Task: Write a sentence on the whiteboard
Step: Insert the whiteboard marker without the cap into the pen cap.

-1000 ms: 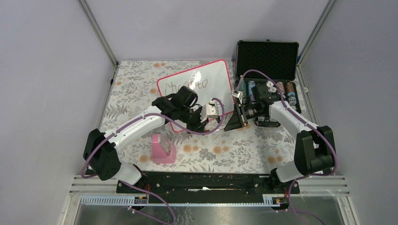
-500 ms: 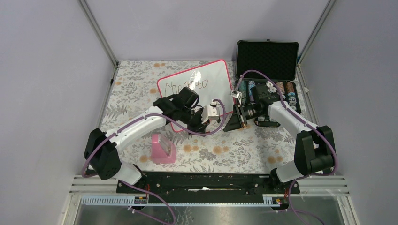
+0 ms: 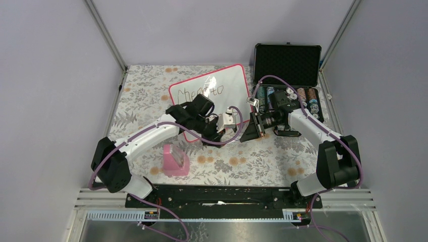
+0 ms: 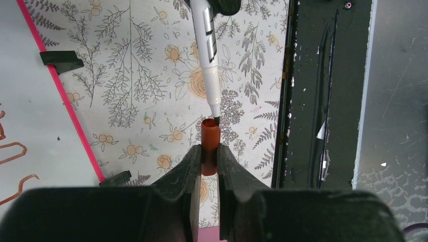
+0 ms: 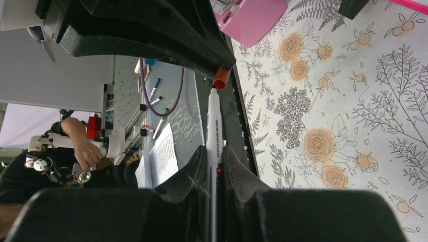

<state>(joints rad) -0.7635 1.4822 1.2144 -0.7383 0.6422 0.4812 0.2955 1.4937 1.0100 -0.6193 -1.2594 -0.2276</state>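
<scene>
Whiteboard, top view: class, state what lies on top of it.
Handwriting runs across the far part of the whiteboard; the left arm reaches over its near part, hiding anything written there.

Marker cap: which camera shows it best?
Left wrist. The orange cap sits centred, clamped in the left claw, with the marker tip at its mouth. Right wrist shows only its open end beneath that claw; the top view is too far to make it out.

One whiteboard (image 3: 234, 80), one marker (image 4: 209, 60), one cap (image 4: 210, 137)
</scene>
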